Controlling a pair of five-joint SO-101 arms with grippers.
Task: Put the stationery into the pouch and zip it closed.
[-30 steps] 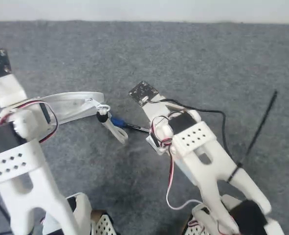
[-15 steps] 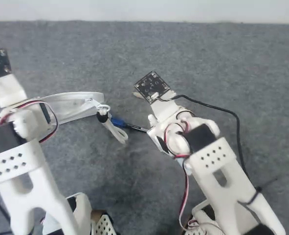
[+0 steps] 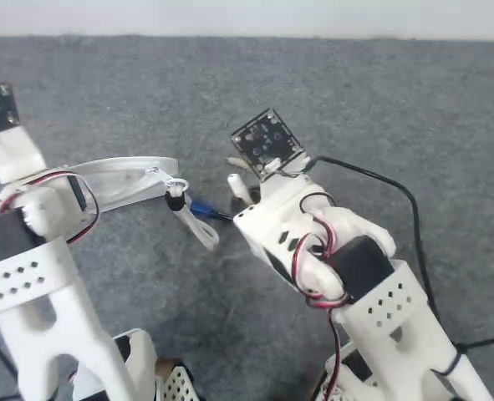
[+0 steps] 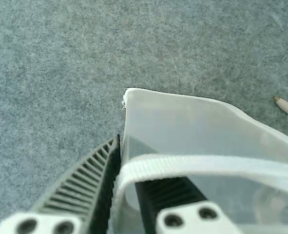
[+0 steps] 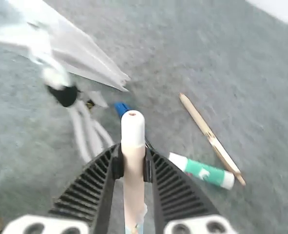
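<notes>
Surface (image 3: 380, 92) grey, flecked. Pouch (image 4: 197, 126) translucent white, white zip band. Pen (image 5: 132, 141) cream. Marker (image 5: 201, 170) green with white ends. Pencil (image 5: 209, 136) tan. Other pen (image 3: 201, 208) blue.

1. Soft, even light lies over the grey mat (image 3: 355, 100), with no hard beam or hot spot.
2. The wall (image 3: 247, 17) along the far edge is the brightest strip in the high view.
3. My arms cast only faint, soft-edged shadows on the mat beneath them.
4. At my left pincer (image 4: 126, 161), light passes through the pouch (image 4: 192, 126), so it glows pale.
5. At my right pincer (image 5: 132, 151), the pen (image 5: 133, 131) is bright white without glare, and the pouch beyond is washed almost white.
</notes>
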